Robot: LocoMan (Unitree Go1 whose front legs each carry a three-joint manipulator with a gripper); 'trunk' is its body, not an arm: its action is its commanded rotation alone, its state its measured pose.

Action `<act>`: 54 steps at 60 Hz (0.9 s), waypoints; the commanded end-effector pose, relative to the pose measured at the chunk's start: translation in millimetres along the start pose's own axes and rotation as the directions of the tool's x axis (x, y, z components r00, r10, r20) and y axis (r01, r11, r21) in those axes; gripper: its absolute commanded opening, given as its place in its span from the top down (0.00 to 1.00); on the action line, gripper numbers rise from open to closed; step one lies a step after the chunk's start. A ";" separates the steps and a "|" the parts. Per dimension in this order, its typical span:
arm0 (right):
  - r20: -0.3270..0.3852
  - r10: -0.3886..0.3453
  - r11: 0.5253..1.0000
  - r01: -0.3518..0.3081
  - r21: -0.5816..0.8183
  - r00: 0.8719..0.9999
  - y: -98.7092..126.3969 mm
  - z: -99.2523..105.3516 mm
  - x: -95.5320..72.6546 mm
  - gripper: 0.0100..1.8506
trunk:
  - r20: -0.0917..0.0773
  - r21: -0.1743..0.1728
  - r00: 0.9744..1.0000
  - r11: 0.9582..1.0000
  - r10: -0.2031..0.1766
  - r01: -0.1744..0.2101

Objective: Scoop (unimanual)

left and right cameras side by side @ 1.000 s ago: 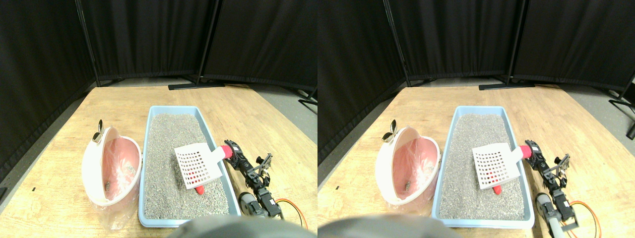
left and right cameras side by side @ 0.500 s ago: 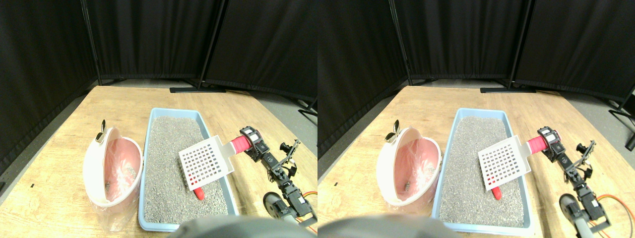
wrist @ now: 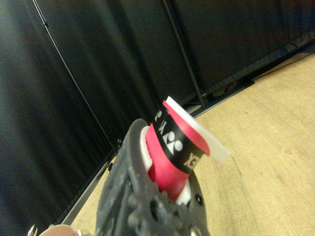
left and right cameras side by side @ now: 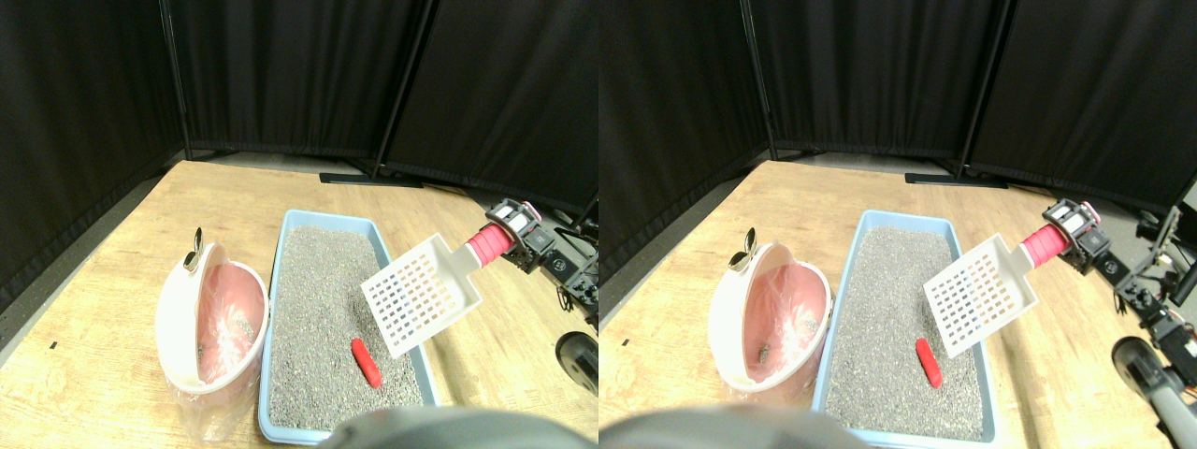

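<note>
Below the raised white scoop, I see the red cylinder lying bare on the grey litter in the blue tray, off the scoop's lower corner and not touching it. My right gripper is clamped on the scoop's red wrapped handle. Beyond the tray, on the side away from the gripper, stands the pink bin.

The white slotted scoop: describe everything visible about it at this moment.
The white plastic slotted scoop has a flat square pan pierced by a grid of small holes, raised side walls and a handle wrapped in red grip tape. It hangs tilted in the air above the right rim of the blue litter tray, pan end lowest, empty. The right gripper holds the handle's end; nothing else touches it.
</note>
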 end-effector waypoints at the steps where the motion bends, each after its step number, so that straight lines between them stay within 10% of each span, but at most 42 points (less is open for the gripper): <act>1: 0.051 0.020 0.998 -0.017 -0.067 0.999 0.7 27.5 -2.4 0.98 | 0.008 -0.015 1.000 1.000 0.007 -0.006; 54: -0.009 0.049 0.923 -0.049 -0.381 0.999 27.0 23.8 9.1 0.92 | -0.011 -0.033 1.000 0.999 0.008 -0.008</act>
